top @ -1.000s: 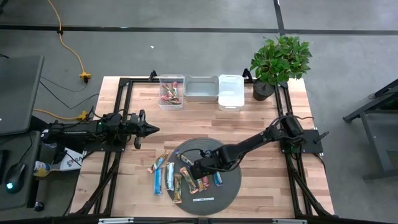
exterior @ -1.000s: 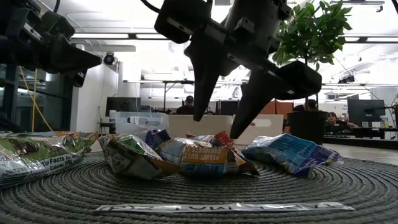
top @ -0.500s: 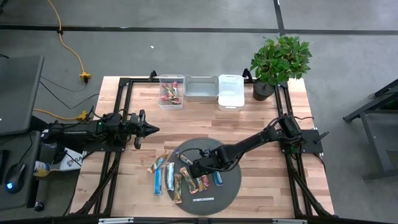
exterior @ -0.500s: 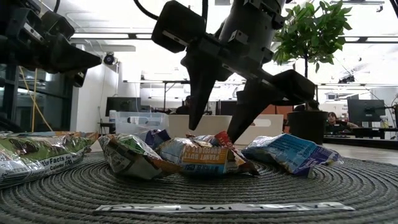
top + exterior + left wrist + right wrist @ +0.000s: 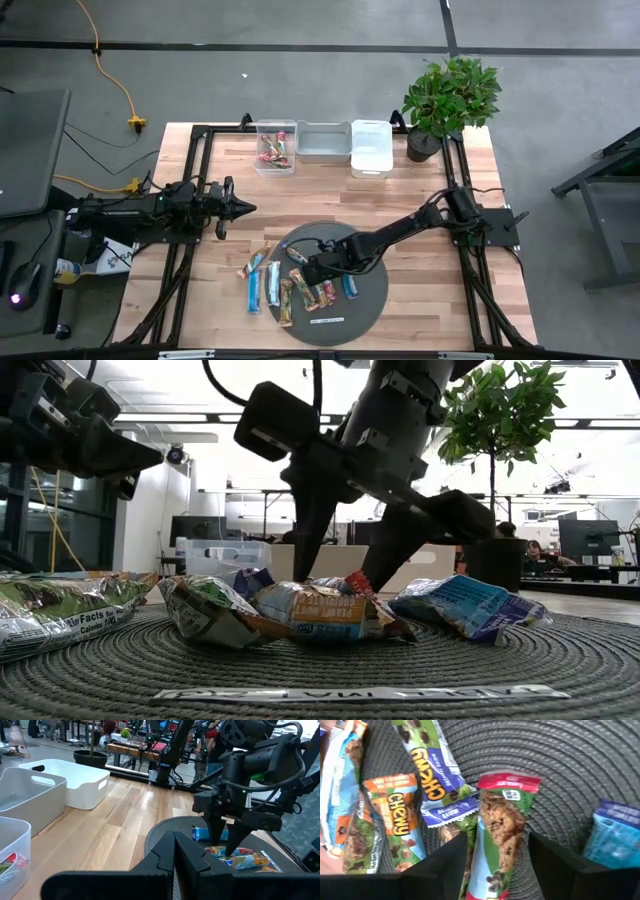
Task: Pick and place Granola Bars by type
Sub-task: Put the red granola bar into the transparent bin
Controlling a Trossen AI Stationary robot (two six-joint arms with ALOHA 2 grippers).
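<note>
Left gripper (image 5: 244, 208): fingers pressed together, idle, well apart from the bars. Right gripper (image 5: 340, 570): spread, straddling the red-topped granola bar (image 5: 501, 822) on the mat (image 5: 372, 284). Risk: a finger may catch the neighbouring purple bar (image 5: 436, 775), lifting two.

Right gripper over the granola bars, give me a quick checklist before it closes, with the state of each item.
1. Right gripper open: ok, fingers about half open.
2. One bar between the fingers: ok, the red-topped bar lies lengthwise between them in the right wrist view.
3. Neighbours clear of the fingers: not ok, the orange Chewy bar and purple-green bar lie close beside one finger.
4. Fingertips down at bar level: ok, tips reach the pile on the round mat in the low view.
5. Left gripper out of the way: ok, shut, away from the mat.
6. Bins reachable: cannot tell.
</note>
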